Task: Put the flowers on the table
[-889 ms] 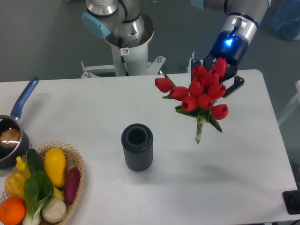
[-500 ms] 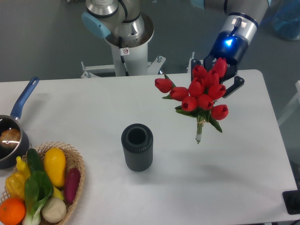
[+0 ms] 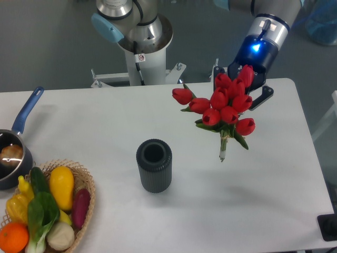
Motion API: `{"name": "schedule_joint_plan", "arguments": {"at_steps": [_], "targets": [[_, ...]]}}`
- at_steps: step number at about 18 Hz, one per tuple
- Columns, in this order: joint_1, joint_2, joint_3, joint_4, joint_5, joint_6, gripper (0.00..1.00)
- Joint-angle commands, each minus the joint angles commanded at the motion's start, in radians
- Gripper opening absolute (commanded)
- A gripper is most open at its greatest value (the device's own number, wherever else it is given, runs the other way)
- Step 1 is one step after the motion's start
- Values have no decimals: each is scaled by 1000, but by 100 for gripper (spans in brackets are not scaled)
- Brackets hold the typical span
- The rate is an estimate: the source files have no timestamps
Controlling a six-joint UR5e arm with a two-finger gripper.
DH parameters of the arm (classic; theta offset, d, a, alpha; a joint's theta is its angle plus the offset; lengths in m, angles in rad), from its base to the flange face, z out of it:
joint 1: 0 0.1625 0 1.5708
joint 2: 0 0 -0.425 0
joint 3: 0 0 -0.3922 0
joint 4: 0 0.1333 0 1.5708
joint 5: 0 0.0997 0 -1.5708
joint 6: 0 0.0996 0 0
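From the fixed camera we see the bunch of red tulip buds with green leaves and pale tied stems point(image 3: 224, 108) held in the air over the right half of the large white rectangular bench with rounded corners point(image 3: 105, 121). Its long axis runs close to upright, leaning slightly: the buds fan out at the top toward the arm, and the pale stem ends point down at the bench near its right-centre. Whether the stem tips touch the surface we cannot tell.

The dark two-finger gripper with a blue glowing ring on its wrist point(image 3: 247, 84) sits behind the top of the bunch. The buds hide its fingertips, but its fingers are clamped on the flowers.

Compared with the frame half a second ago, the bunch has shifted very slightly to the left and up; the gripper looks almost unchanged.

To the left of the flowers, well apart from them, stands a dark grey ribbed cylindrical vase point(image 3: 154, 165), upright with its mouth open. At the bench's left edge we see a dark saucepan with a blue handle point(image 3: 16, 147), and below it a woven wicker basket point(image 3: 80, 174) holding yellow, green, purple and orange vegetables and fruit. Nothing lies between the stem ends and the bench beneath them.
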Motion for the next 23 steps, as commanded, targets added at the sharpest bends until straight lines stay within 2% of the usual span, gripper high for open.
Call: {"name": "schedule_joint_plan", "arguments": {"at_steps": [8,18,23], "targets": [[0,-3,11,0,89,2,37],[-3,0,25,-6,399,3,37],[-55,-8,20,-6,595,11,37]]}}
